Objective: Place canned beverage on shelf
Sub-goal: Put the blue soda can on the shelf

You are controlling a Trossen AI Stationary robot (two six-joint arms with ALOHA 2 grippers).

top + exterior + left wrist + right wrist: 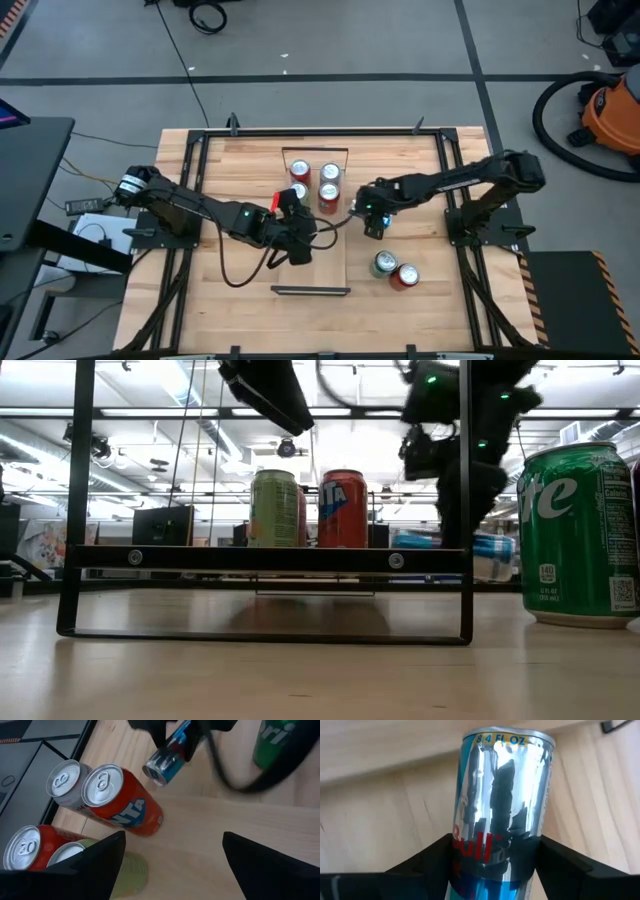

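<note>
Two arms reach over the wooden bench [220, 300] toward the shelf [330, 265], a narrow plank with black frames at its ends. Four cans [329, 172] stand at its far end. The right claw [375, 225] is clamped on a slim blue and silver can [501, 800], held just beside the shelf's edge, probably above the bench. The left claw [295, 205] has its fingers apart near the standing cans. A green can [383, 263] and a red can [404, 276] stand on the bench.
</note>
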